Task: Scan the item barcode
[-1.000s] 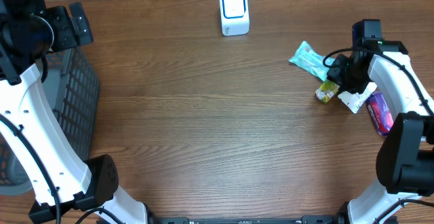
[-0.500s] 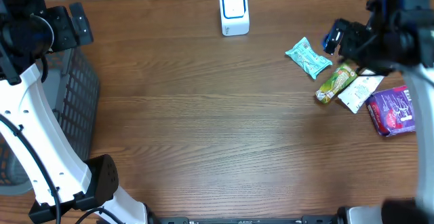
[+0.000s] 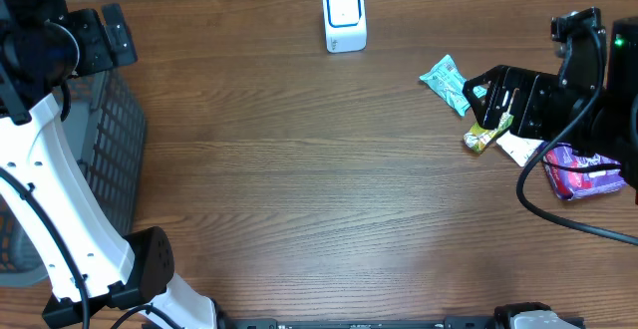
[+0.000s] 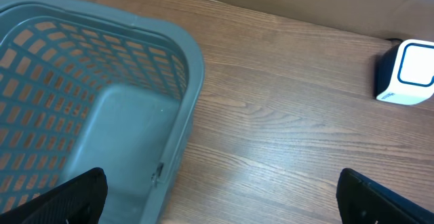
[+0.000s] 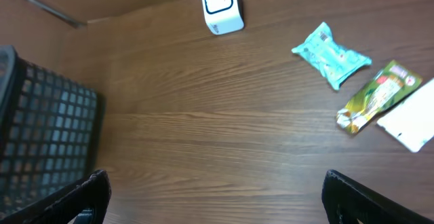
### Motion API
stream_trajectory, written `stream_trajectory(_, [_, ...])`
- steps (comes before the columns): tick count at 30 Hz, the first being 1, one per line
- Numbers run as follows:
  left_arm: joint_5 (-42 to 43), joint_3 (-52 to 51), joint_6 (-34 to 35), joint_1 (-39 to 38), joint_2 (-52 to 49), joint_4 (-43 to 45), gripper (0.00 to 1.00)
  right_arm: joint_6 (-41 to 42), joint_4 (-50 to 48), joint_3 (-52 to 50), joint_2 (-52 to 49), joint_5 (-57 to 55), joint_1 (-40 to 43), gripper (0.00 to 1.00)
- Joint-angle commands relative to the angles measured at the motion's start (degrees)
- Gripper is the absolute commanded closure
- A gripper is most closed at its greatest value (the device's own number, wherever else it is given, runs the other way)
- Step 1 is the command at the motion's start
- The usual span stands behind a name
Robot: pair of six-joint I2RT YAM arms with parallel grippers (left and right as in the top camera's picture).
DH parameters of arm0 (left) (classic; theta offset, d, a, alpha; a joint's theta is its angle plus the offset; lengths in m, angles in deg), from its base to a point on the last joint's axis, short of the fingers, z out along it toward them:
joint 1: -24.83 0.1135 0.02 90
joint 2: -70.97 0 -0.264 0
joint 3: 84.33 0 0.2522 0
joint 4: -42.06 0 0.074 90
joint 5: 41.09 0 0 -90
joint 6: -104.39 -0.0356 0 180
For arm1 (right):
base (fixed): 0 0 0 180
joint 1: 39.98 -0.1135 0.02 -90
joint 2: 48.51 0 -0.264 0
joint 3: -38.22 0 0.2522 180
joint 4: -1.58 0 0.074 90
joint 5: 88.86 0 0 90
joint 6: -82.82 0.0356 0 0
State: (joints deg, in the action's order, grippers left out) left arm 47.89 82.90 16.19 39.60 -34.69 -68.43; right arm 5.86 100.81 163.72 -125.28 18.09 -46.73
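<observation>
Brown wood-grain worktop (image 3: 299,189) carries four small packets, all gathered at its right side. The green packet (image 5: 377,96) is a slim bar. Its long axis runs diagonally, from a lower-left end to an upper-right end that bears a red mark in the right wrist view. In the overhead view the right arm covers its upper part. Just beside it, on the lower right, lies a white packet (image 5: 410,122), flat and tilted the same way. Whether the two touch cannot be told.

A teal packet (image 3: 447,78) sits apart from them, nearer the back edge, with its long axis slanting from upper left to lower right. A purple packet (image 3: 583,167) lies farthest right, partly under the arm's cable. No barcode can be made out on any of them.

The scanner (image 3: 345,17), a white cube with a blue-ringed face, stands at the back middle of the worktop, well apart from the packets.

The right end effector (image 5: 215,193) hangs above the worktop with its jaws spread wide. Its two dark fingertips sit in the lower corners of the wrist view, with only bare wood between them, and it holds nothing. The left end effector (image 4: 224,200) is likewise spread wide and empty, poised over the rim of the grey-blue lattice basket (image 4: 193,61) at the left side.
</observation>
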Motion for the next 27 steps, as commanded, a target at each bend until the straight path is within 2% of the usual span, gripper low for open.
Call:
stream_trajectory(1, [0.63,0.33,0.96,0.22,-0.42,-0.07,0.00,-4.87,-0.57,-0.42,0.24,-4.59,0.00,0.00])
stream_trajectory(4, [0.63,0.33,0.96,0.22,-0.42,-0.07,0.00,-6.84,-3.43,-2.34,0.13,-8.76,0.07,0.00])
stream_trajectory(7, [0.63,0.33,0.96,0.22,-0.42,-0.07,0.00,-11.72,-12.15,-7.02,2.32,-8.96,0.07,0.00])
stream_trajectory(9, [0.63,0.33,0.98,0.22,-0.42,-0.07,0.00,-12.52,-21.59,-12.92,5.62,-8.92,0.07,0.00])
stream_trajectory(14, [0.63,0.33,0.96,0.22,-0.42,-0.07,0.00,-15.04,-49.35,-36.59,18.86,-5.73,0.07,0.00])
stream_trajectory(17, [0.63,0.33,0.98,0.22,-0.42,-0.07,0.00,-15.04,-72.11,-56.35,29.57,-5.77,0.13,0.00])
stream_trajectory(20, [0.63,0.33,0.98,0.22,-0.42,-0.07,0.00,-15.02,-86.88,-71.56,38.32,-5.77,0.98,0.00])
stream_trajectory(23, [0.63,0.33,0.96,0.22,-0.42,-0.07,0.00,-15.02,-95.06,-83.47,46.16,-5.97,2.23,0.00])
stream_trajectory(27, [0.63,0.33,0.98,0.22,-0.42,-0.07,0.00,-15.02,-96.74,-96.63,57.02,-7.48,3.61,0.00])
